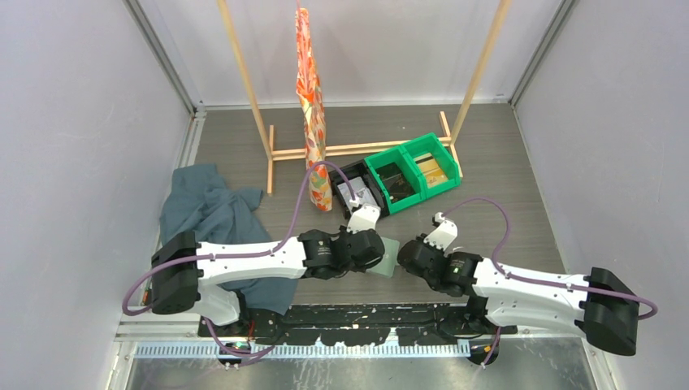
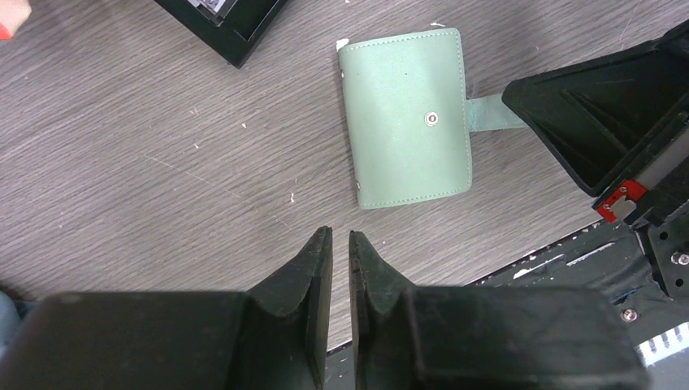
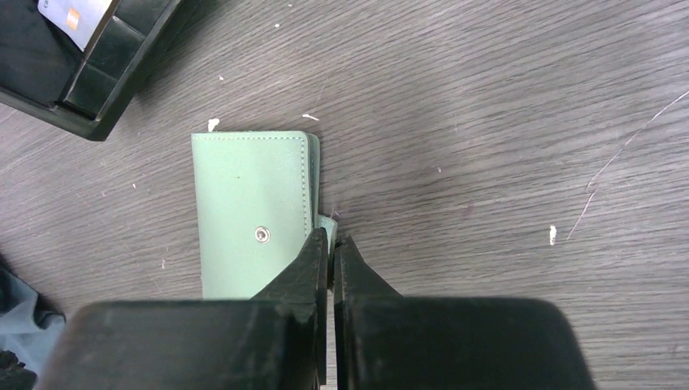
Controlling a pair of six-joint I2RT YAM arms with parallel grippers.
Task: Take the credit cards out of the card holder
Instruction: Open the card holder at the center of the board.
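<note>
The card holder is a sage-green wallet lying folded shut on the table, snap side up, between the two grippers. Its strap runs into my right gripper, which is shut on that strap at the holder's edge. My left gripper hovers just short of the holder's other side, its jaws a narrow gap apart with nothing between them. No credit cards show in the holder. One pale card with a gold chip lies in a black tray.
The black tray sits just behind the holder, with two green bins beside it. A dark teal cloth is heaped at the left. A wooden rack with a hanging orange patterned bag stands at the back.
</note>
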